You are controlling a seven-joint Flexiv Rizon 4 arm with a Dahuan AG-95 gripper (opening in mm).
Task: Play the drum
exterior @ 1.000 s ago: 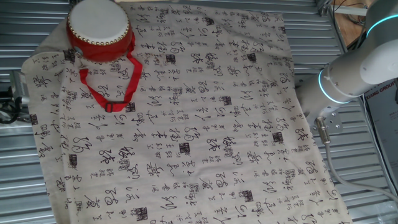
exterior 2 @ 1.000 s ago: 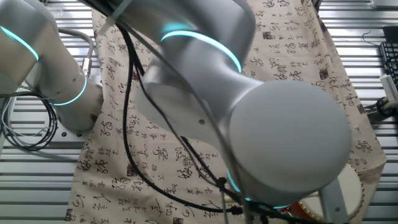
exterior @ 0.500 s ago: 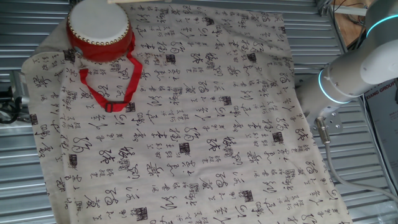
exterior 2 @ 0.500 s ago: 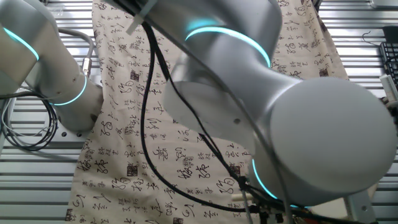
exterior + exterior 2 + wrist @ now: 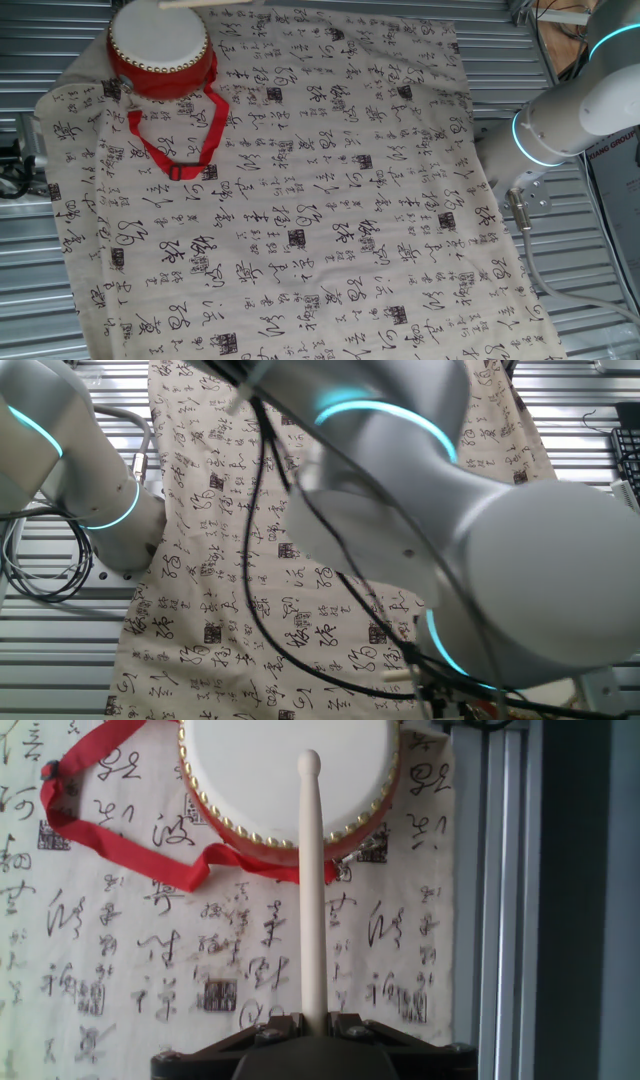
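The drum stands at the cloth's far left corner, red body, cream head, its red strap trailing toward the front. In the hand view the drum is at the top, with the strap looping off to the left. My gripper is shut on a thin pale wooden stick. The stick points straight ahead and its rounded tip lies over the near part of the drum head. In one fixed view only the stick shows, at the top edge above the drum; the gripper itself is out of frame there.
A beige cloth printed with black calligraphy covers the ribbed metal table. The arm fills most of the other fixed view, with cables beside its base. A metal rail runs just right of the drum.
The stick at the top edge has slid left over the drum. In the other fixed view the arm's big joint has swung further right.
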